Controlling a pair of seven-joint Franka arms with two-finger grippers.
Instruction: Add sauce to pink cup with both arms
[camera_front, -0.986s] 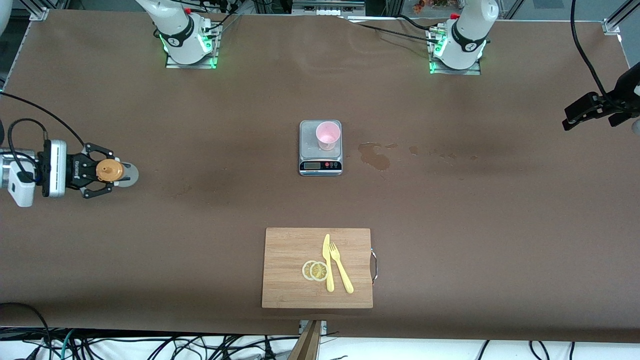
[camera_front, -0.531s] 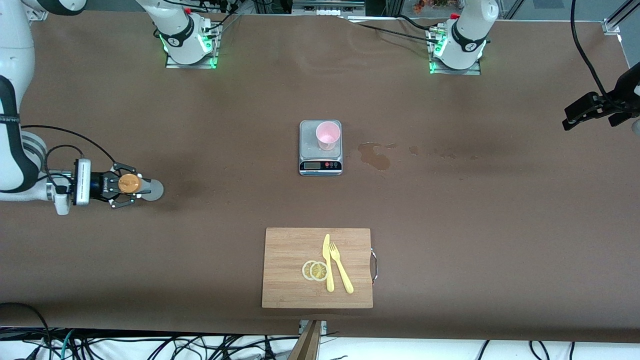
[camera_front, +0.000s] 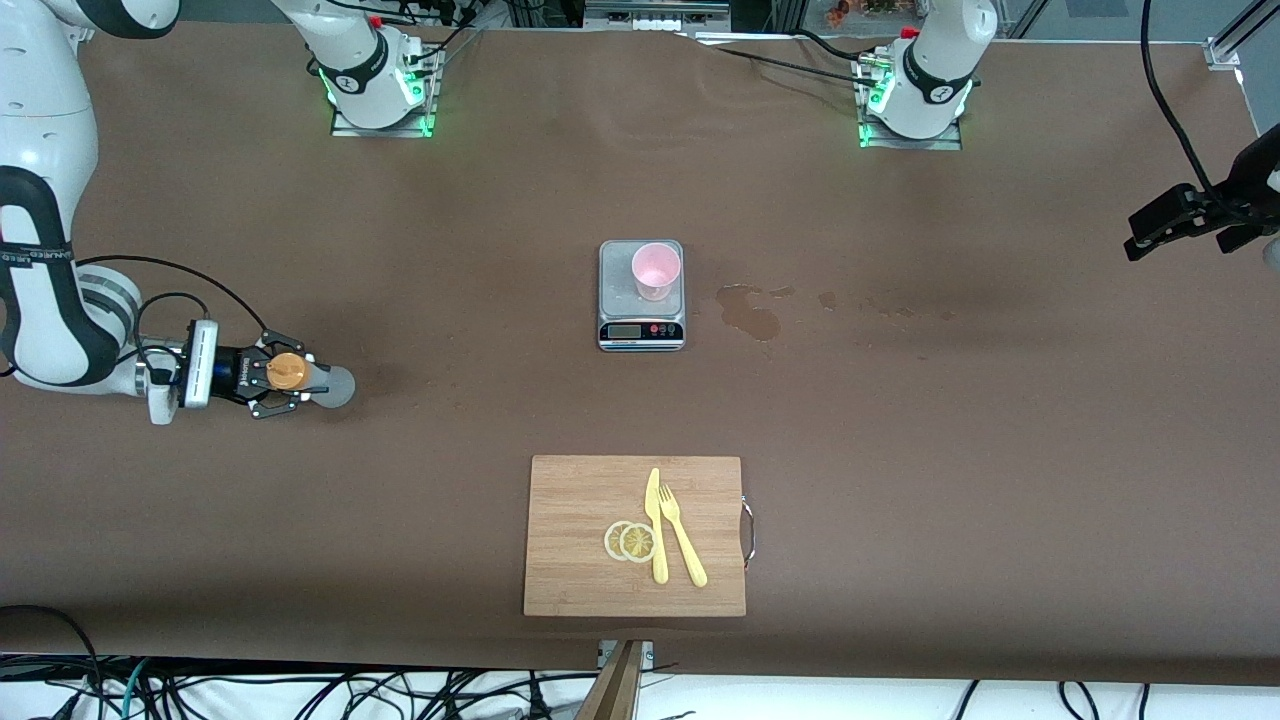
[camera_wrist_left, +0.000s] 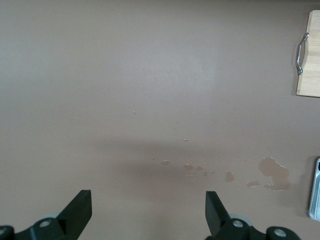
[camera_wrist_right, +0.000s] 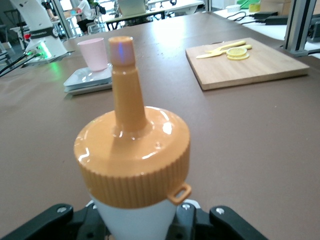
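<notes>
Now my right gripper (camera_front: 283, 377) grips the sauce (camera_front: 290, 372) near the right arm's table edge; my left gripper (camera_wrist_left: 145, 220) waits open. Squeezing hard may spill before the pink cup (camera_front: 655, 270), centre-table.

We count two robot arms, each with one gripper: the right gripper (camera_front: 285, 373) at nine o'clock, closed around the one sauce bottle (camera_front: 300, 375), and the left gripper (camera_front: 1165, 226) at three o'clock, its fingers spread wide apart. At the centre we count one scale (camera_front: 641, 318) and one pink cup (camera_front: 656, 270). At six o'clock we count one cutting board (camera_front: 580, 540), two lemon slices (camera_front: 630, 541), one yellow knife (camera_front: 656, 525) and one yellow fork (camera_front: 682, 535). We count one large wet stain (camera_front: 750, 310).
</notes>
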